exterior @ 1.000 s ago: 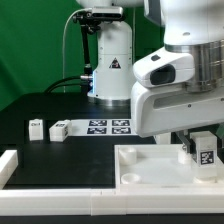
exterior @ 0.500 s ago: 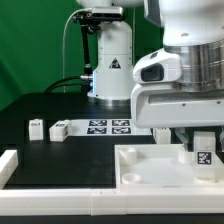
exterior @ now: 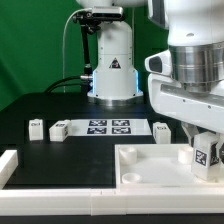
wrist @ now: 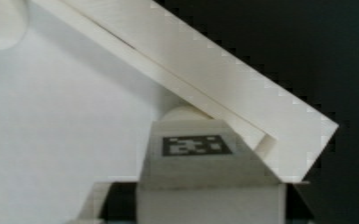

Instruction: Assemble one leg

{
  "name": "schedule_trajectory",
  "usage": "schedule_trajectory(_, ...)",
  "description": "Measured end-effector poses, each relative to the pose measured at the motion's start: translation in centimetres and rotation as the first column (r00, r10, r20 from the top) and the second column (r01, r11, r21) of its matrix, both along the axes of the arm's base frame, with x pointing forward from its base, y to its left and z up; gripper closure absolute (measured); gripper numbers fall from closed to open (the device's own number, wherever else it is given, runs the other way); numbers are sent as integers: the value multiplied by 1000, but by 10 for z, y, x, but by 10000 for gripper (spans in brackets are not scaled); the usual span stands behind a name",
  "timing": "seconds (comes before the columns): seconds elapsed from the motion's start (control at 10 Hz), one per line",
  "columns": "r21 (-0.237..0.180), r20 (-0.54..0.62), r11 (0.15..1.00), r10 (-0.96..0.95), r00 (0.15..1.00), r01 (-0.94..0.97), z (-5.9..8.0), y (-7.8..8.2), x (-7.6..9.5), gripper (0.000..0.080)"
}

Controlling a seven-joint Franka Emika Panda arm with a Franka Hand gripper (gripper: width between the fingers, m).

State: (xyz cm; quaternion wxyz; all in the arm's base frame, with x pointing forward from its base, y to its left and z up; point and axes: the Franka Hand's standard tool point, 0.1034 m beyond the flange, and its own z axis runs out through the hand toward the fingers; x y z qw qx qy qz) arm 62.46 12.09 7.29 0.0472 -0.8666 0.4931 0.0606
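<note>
At the exterior view's right, the pincer grips the leg between its fingertips.

No words or numbers can be read here, only one sign and some tags.

You can see a black warning triangle on the white robot base; its inner symbol is too small to tell. Square black-and-white tags are on the marker board, on a small white block, on a second block just beside the first, and on the side of the leg. The wrist view shows the leg's tag blurred, without letters.
</note>
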Motion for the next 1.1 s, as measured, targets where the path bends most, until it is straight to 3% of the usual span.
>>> schedule_trajectory(0.2,-3,-16,993,-116,993,116,0,0,0,500)
schedule_trajectory(0.3,0,-11,997,-79,997,79,0,0,0,500)
schedule_trajectory(0.4,3,-5,999,-38,999,38,0,1,0,306)
schedule_trajectory(0.5,3,-5,999,-38,999,38,0,1,0,306)
schedule_trajectory(0.6,6,4,1000,23,1000,-23,0,1,0,189)
schedule_trajectory(0.7,12,22,989,145,989,-145,0,3,0,156)
schedule_trajectory(0.8,15,36,971,236,971,-237,0,6,-1,156)
schedule_trajectory(1.1,5,97,789,611,786,-614,0,6,-1,150)
